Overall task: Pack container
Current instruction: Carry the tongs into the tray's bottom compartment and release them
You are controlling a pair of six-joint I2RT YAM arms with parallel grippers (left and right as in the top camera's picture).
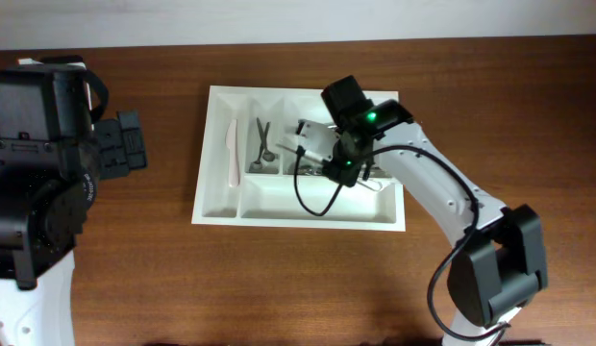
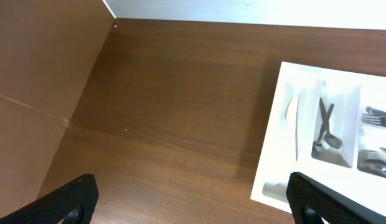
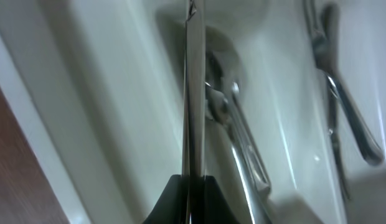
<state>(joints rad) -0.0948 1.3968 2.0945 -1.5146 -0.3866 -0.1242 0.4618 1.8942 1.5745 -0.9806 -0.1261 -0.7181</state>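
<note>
A white cutlery tray (image 1: 298,204) with several compartments lies mid-table. My right gripper (image 1: 324,159) hovers low over its right compartments. In the right wrist view it (image 3: 193,182) is shut on a thin metal utensil (image 3: 193,93), seen edge-on and pointing into a compartment of the tray (image 3: 99,112), just above other metal cutlery (image 3: 238,140). A white plastic knife (image 1: 232,154) lies in the left slot and metal cutlery (image 1: 262,149) in the slot beside it. My left gripper (image 2: 193,208) is open and empty over bare table, left of the tray (image 2: 277,155).
More metal cutlery (image 3: 342,106) lies in the adjoining compartment. The long front compartment of the tray holds nothing visible. Brown wooden table surrounds the tray. The left arm's wrist and gripper hang over the table's left side.
</note>
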